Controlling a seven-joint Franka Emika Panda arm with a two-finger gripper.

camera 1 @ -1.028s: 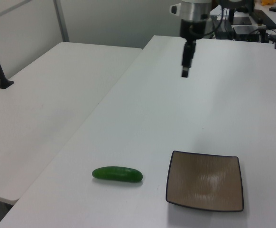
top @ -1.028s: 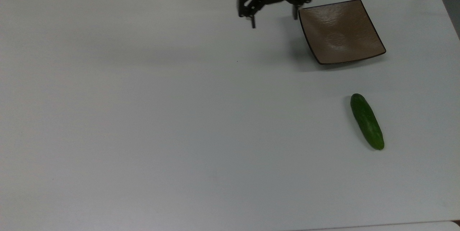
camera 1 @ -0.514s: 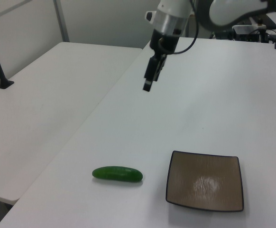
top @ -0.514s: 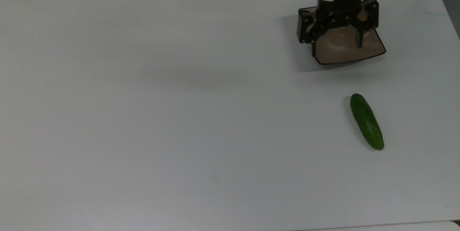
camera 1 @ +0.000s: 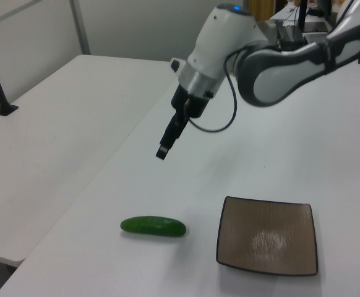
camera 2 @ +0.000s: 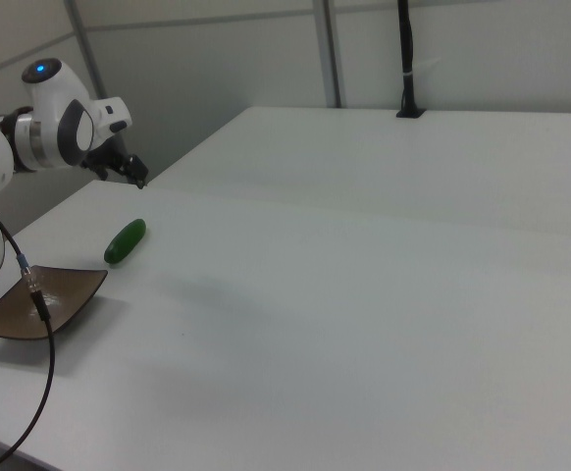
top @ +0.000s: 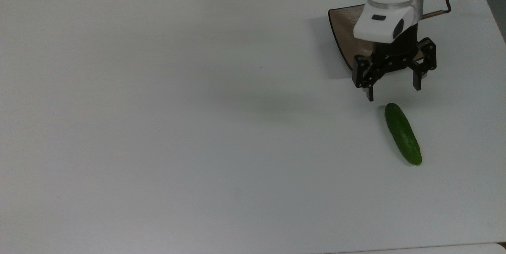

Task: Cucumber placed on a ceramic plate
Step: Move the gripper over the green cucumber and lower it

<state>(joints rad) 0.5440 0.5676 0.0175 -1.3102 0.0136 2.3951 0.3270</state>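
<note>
Gripper jaws are spread wide and hold nothing; I have it hanging above the table, between the ceramic plate and the cucumber. In the top view the cucumber lies just below the fingertips, its nearer rounded end almost under the gap between the fingers, and its body runs away from the pincer toward the lower right. So its long axis points roughly away from the gripper, slightly slanted, while the two fingers are set apart across the top view's left-right line, which I judge already sits roughly crosswise to the cucumber. The left view shows the gripper well above the tabletop, with the cucumber flat on the surface and the plate beside it on the left view's right, apart from it. My next move, as I read it, calls for carrying the pincer further along to the cucumber's middle, then lowering.
</note>
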